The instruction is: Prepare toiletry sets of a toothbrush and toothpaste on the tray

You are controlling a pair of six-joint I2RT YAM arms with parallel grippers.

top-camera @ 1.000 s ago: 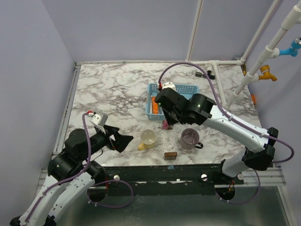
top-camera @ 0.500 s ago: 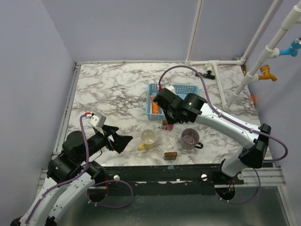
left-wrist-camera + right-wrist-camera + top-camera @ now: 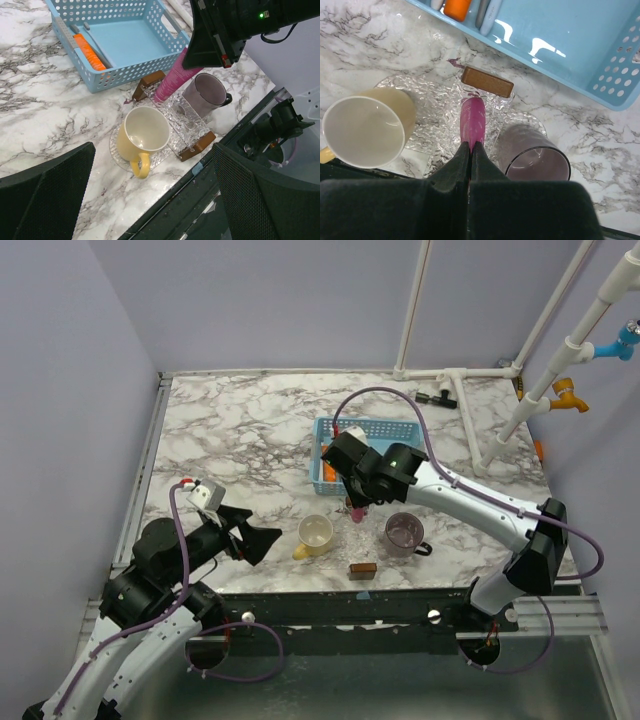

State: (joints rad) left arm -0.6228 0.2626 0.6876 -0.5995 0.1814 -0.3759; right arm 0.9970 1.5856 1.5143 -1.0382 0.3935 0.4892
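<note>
My right gripper is shut on the tail of a pink toothpaste tube. The tube points down at the clear glass tray, close to its brown wooden end block. From above, the tube hangs between the yellow mug and the purple cup. Slim grey handles that look like toothbrushes lie in the blue basket beside an orange item. My left gripper is open and empty at the near left, well short of the mug.
The blue basket stands just behind the tray. The yellow mug and purple cup sit on the tray's round ends. The tray's second brown block is near the table's front edge. White pipes rise at the back right.
My right arm has shifted slightly left and down, bringing the pink tube lower over the tray. The left arm has barely moved and stays open.
</note>
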